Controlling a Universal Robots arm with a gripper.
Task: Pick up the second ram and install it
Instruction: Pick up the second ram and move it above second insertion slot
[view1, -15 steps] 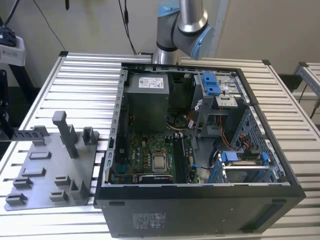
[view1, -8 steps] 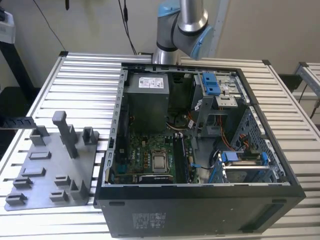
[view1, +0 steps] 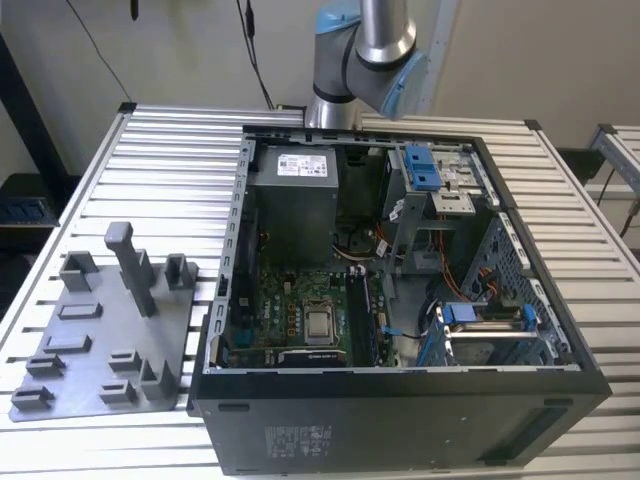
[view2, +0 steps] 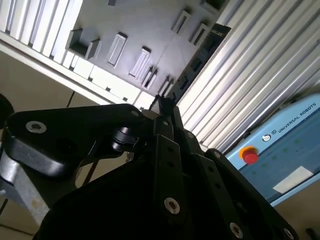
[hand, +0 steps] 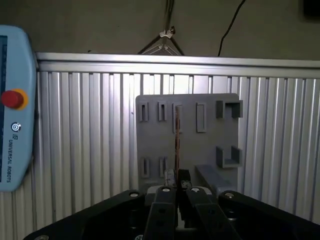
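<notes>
Tool (hand: 177, 176) pinching second ram (hand: 176, 135), thin brownish strip seen edge-on, grey holder plate (hand: 200, 145) behind

Slatted aluminium table (view1: 150, 160) carries two things. Open PC tower case (view1: 400, 420) lies on its side toward the exterior view's right. Flat grey holder plate (view1: 90, 370) with upright blocks sits just beside it on the exterior view's left, flat on the slats.

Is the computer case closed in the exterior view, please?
No, the computer case lies open on the slatted table, with its green motherboard exposed.
</notes>
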